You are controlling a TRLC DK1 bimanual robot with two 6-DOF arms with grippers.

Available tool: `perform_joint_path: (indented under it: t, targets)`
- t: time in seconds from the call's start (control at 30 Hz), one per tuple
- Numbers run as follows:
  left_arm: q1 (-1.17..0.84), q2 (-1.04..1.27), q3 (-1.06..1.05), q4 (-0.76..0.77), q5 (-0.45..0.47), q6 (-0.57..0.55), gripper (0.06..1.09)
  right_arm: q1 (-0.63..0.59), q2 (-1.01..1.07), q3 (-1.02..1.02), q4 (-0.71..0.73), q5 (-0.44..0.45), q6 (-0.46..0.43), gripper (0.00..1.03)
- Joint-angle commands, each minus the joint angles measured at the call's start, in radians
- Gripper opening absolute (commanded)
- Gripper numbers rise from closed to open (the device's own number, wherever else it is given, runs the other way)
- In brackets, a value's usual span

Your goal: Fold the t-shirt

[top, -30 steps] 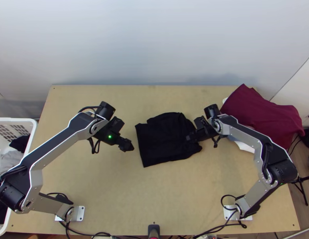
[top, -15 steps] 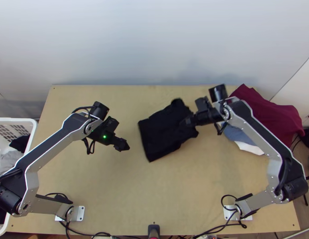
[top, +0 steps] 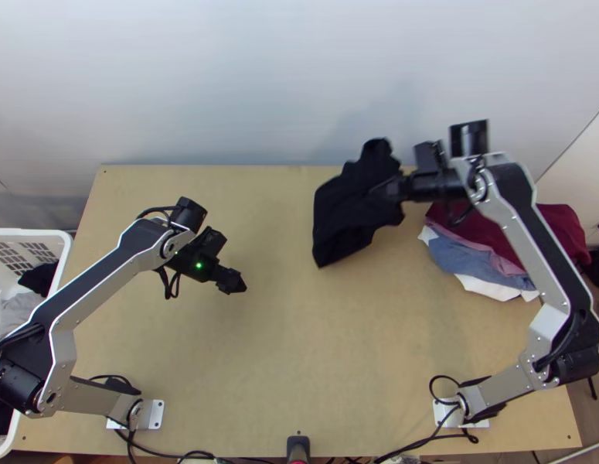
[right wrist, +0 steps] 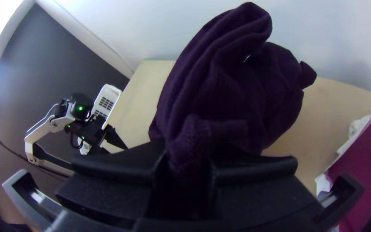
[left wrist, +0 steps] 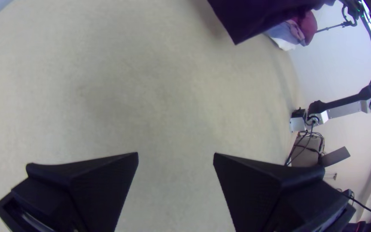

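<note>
The dark t-shirt (top: pixel 349 213) is gripped by the right pincer (top: pixel 396 188); in the right wrist view, a bunched part of it is pinched narrowly between the flat fingers, with folds bulging up beyond them. Which part of the garment is held cannot be told. In the top view the cloth is spread out ahead of that pincer, towards the robot's left, and a squarish corner is hung on its nearer side. In the left wrist view, the same corner is seen raised over the bench (top: pixel 299 348). The left pincer (top: pixel 232 282) is held well apart from the shirt, to its left and on the nearer side, with its fingers spread wide and bare bench seen between them. Behind and to the near side of the right pincer, a heap is made up of a maroon cloth (top: pixel 562 224), a blue cloth (top: pixel 463 259) and a white cloth (top: pixel 484 289); it is partly covered from above by the right arm (top: pixel 531 224). Past the right pincer, the far side is closed off by the wall (top: pixel 299 77). To the left of the left pincer, beyond its arm, a white basket (top: pixel 28 232) is placed beside the bench, with a black cloth (top: pixel 38 278) and a grey cloth (top: pixel 19 309) contained in it.
</note>
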State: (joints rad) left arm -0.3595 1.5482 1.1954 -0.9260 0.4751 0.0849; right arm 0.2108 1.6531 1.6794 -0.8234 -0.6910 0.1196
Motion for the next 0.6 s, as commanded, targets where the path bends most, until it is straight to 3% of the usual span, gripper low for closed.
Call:
perform_joint_path:
  t: [0.0,0.57]
  targets:
    - [0.004,0.004,-0.028,0.006,0.002,0.015,0.92,-0.143,0.017,0.144,-0.025,0.011,-0.006,0.03]
    - [0.025,0.009,-0.046,0.006,0.002,0.050,0.92,-0.452,0.060,0.379,-0.086,0.024,-0.009,0.03]
